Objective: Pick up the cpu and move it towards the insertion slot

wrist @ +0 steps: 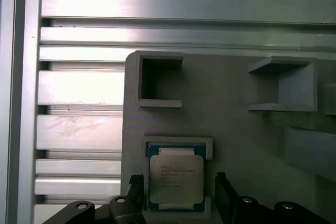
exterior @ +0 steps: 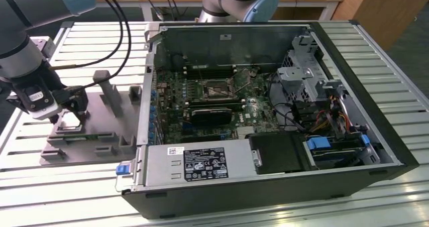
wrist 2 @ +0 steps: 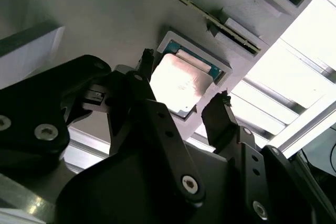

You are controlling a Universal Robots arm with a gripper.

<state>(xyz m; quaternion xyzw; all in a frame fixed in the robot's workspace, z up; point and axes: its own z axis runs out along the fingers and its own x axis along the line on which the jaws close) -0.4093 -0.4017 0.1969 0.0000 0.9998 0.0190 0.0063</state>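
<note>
Cpu point(wrist 2: 181, 82): item one of your task, not yet lifted. You will find it lying flat, silver face up, in its pale-rimmed nest on the grey fixture plate point(exterior: 94, 121), near the plate's edge where the slatted table point(exterior: 80, 41) shows beyond.

Tool point(wrist 2: 184, 85): down low over the fixture plate, directly above the nest. Its jaws stand apart and straddle the cpu, one of its fingers point(wrist 2: 220, 111) on each of two opposite sides of the chip. In both wrist views a thin strip of the nest seems to show between each tip and the chip's edge. Whether either tip already touches the cpu, you cannot tell from here. Judge it as not clamped.

Insertion slot point(exterior: 216, 90): silver-framed square socket with a dark centre on the green circuit board point(exterior: 174, 101), inside the open computer case point(exterior: 268, 187). The case stands just beside the fixture plate, on the exterior view's right. The slot is well apart from the plate, with the case wall between.

Progress, by judgement:
- Approach to the cpu: done, with the tool lined up around it.
- Closing on the chip: not yet done.
- Lift out of the nest: not yet done.
- Carry towards the insertion slot: all of it remains.
</note>
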